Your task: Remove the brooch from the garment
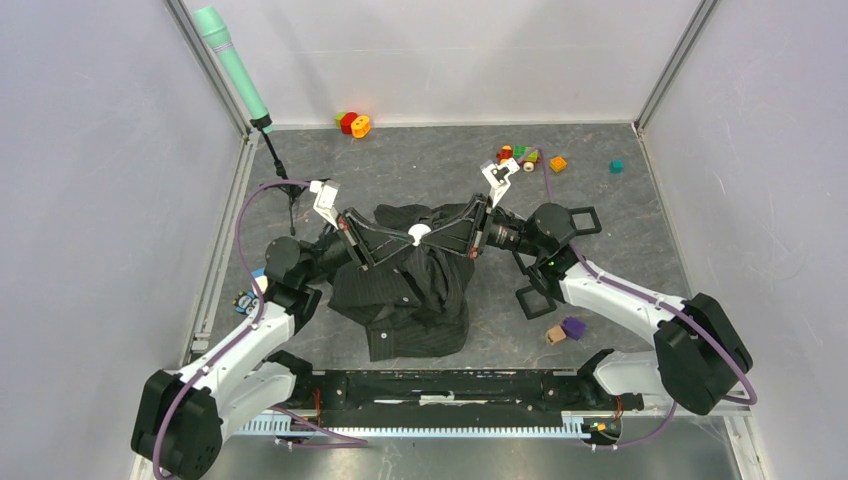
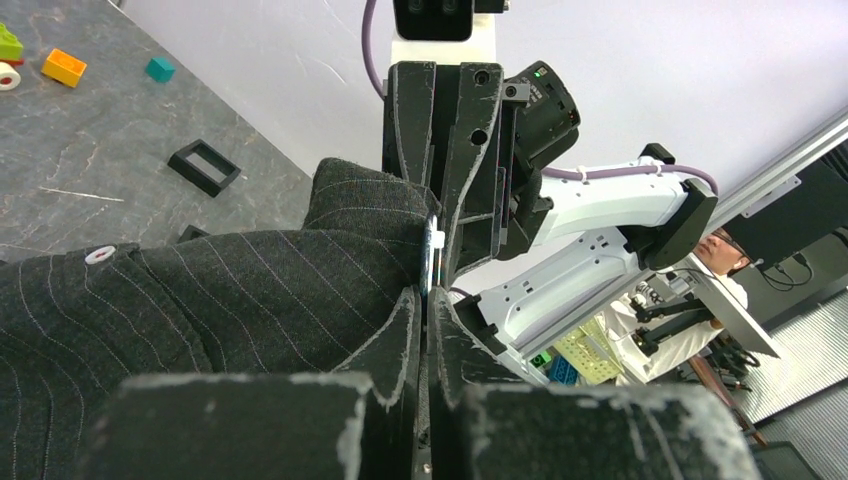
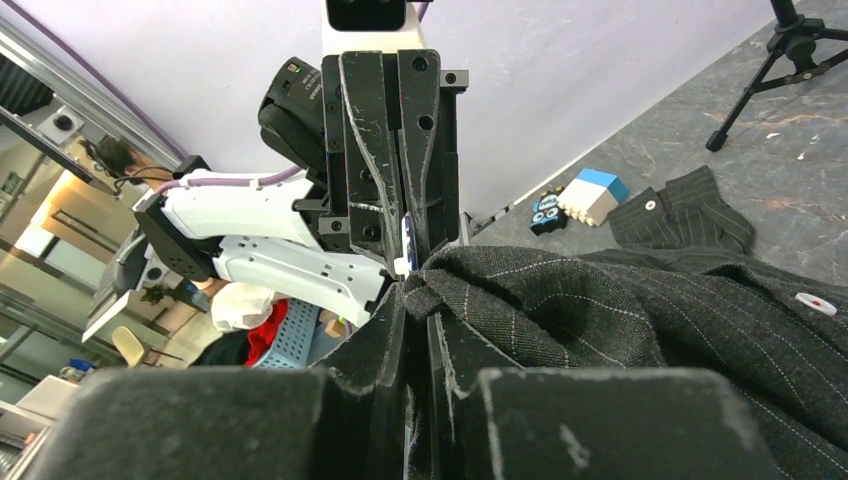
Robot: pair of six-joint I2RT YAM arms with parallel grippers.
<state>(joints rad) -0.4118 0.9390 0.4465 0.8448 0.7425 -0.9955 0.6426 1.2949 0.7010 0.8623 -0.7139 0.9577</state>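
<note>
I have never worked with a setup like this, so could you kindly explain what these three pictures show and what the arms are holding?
These are two robot arms bolted to a table edge. One picture looks down from above; the other two come from cameras on each wrist, looking along that arm's own fingers. A dark pinstriped shirt lies on the grey table, with toy blocks and black square frames scattered around. The left gripper and right gripper meet tip to tip over the shirt. The right one pinches a fold of fabric; the left is shut at a small blue-and-white piece, seemingly the brooch.
</note>
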